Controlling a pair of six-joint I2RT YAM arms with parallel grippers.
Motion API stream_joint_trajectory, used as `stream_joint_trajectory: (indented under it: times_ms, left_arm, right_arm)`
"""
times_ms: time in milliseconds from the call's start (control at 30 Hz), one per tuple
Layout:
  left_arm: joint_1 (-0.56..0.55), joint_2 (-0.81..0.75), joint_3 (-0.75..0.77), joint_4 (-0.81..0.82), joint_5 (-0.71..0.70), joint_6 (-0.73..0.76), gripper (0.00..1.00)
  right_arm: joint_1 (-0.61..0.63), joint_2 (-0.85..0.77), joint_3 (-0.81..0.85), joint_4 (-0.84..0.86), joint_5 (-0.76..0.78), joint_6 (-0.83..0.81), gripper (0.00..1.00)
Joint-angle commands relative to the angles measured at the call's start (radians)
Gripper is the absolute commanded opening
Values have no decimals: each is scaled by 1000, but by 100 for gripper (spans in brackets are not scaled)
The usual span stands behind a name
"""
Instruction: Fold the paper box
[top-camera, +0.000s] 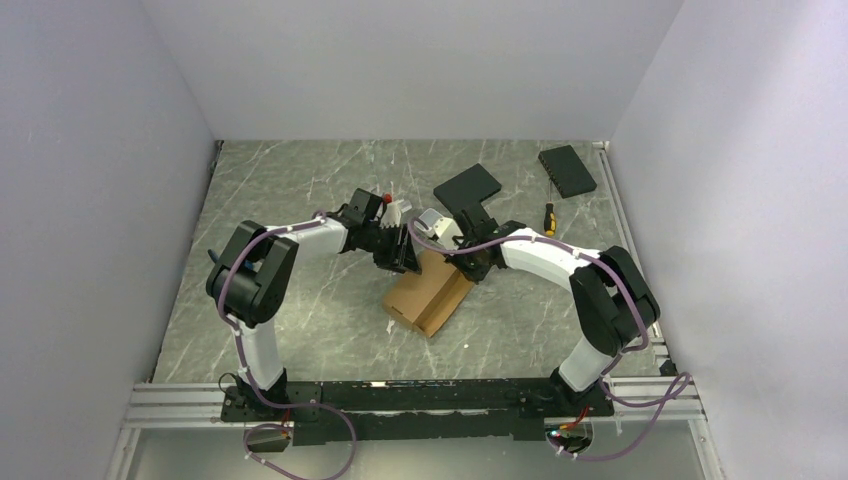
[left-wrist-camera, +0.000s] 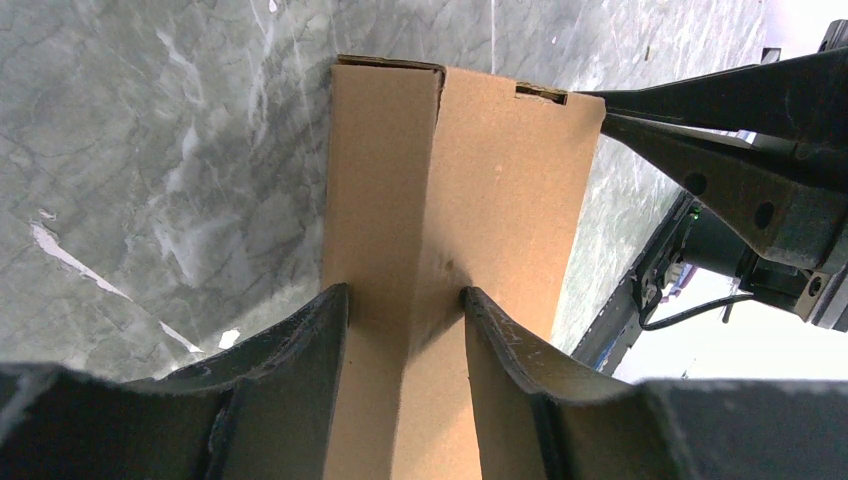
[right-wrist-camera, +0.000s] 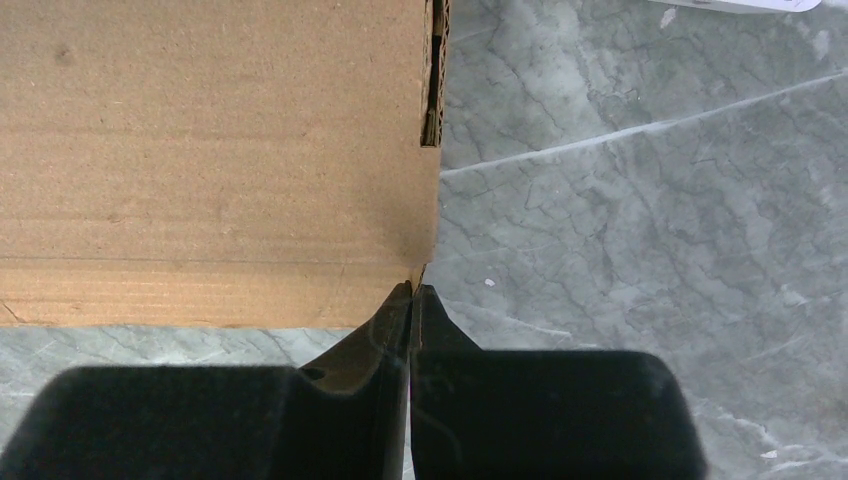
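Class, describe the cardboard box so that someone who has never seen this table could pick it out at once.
Find the grey marbled table and look to its middle, between the white left arm and right arm. There lies the cardboard box, a folded sheet. It is the only brown thing; the flat slab just behind it is black.

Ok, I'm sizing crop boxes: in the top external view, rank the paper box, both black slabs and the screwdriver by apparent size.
1. paper box, clearly largest.
2. central black slab and far-right black slab: they look about alike, so I leave them unranked.
3. screwdriver, smallest.
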Motion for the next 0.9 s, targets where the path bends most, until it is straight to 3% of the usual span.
stream_joint_trajectory:
  times_ms: [0, 600, 867]
  left_arm:
    - [-37, 52, -1, -49, -16, 35, 50]
    - [-35, 57, 0, -56, -34, 24, 51]
    - [-22, 50, -1, -62, -35, 20, 52]
  right_arm:
    - [8, -47, 51, 131, -59, -12, 5]
    - [-51, -103, 29, 146, -192, 35, 12]
    - [-128, -222, 14, 84, -342, 18, 28]
